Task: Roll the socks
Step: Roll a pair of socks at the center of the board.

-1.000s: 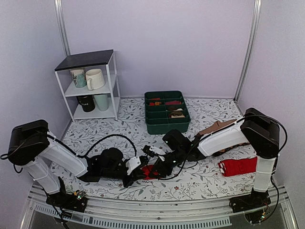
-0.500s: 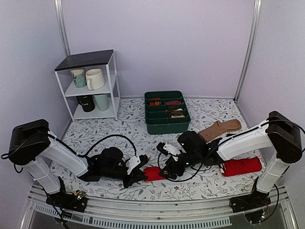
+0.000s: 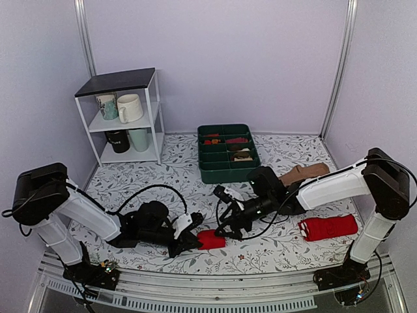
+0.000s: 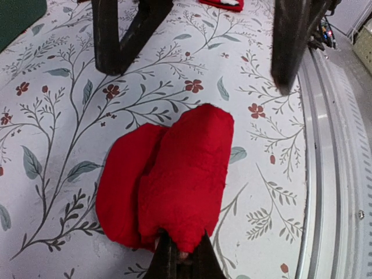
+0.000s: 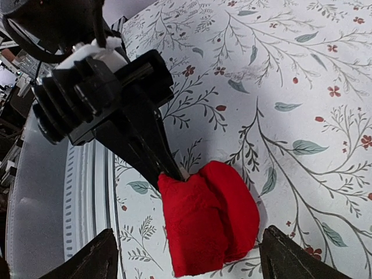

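Note:
The socks (image 3: 211, 239) lie as a short, bright red roll on the flowered table near its front edge. My left gripper (image 3: 194, 240) is shut on the roll's left end, and a small pale bit of fabric shows at the pinch. In the left wrist view the socks (image 4: 174, 180) spread out from the closed left gripper (image 4: 181, 257). My right gripper (image 3: 226, 218) hovers open just up and right of the roll, not touching it. In the right wrist view the socks (image 5: 209, 224) lie between the wide-apart fingers of the right gripper (image 5: 192, 260), with the left gripper (image 5: 145, 139) pinching from the upper left.
A green compartment tray (image 3: 229, 167) sits at mid-back and a white shelf (image 3: 154, 111) with mugs at back left. All-red socks with white marks (image 3: 328, 227) lie at the right, and a brown sock (image 3: 303, 173) lies behind my right arm. The metal rail (image 3: 208, 297) borders the front.
My right gripper has opened wide, let go of the roll and drawn back up and to the right. The left gripper stays shut on the socks in the same place.

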Available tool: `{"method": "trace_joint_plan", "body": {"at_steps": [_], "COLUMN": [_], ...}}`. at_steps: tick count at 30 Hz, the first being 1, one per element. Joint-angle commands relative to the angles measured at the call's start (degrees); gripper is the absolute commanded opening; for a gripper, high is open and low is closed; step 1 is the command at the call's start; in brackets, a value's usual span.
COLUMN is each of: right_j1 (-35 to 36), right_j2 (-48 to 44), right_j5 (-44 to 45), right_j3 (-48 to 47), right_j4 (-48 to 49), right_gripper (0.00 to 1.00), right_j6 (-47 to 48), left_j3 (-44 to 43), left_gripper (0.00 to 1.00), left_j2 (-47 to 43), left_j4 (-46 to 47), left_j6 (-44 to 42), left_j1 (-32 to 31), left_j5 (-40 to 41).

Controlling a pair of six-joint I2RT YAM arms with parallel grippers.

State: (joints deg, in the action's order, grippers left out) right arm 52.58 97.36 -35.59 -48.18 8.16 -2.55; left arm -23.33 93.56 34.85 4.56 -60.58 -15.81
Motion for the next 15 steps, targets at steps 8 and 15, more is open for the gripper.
{"method": "trace_joint_plan", "body": {"at_steps": [8, 15], "right_j1": [0.2, 2.6], "right_j2": [10.1, 14.3], "right_j5": [-6.6, -2.7], "right_j3": [-4.4, -6.1], "right_j4": [-3.2, -4.1], "right_gripper": [0.85, 0.85], "right_j6": [1.9, 1.9], "left_j3": [1.1, 1.0], "left_gripper": [0.0, 0.0], "left_j2": [2.8, 3.0], "left_j4": [-7.9, -7.7], "left_j6": [0.5, 0.4], "left_j1": [0.5, 0.6], "left_j5": [-1.4, -1.6]}}
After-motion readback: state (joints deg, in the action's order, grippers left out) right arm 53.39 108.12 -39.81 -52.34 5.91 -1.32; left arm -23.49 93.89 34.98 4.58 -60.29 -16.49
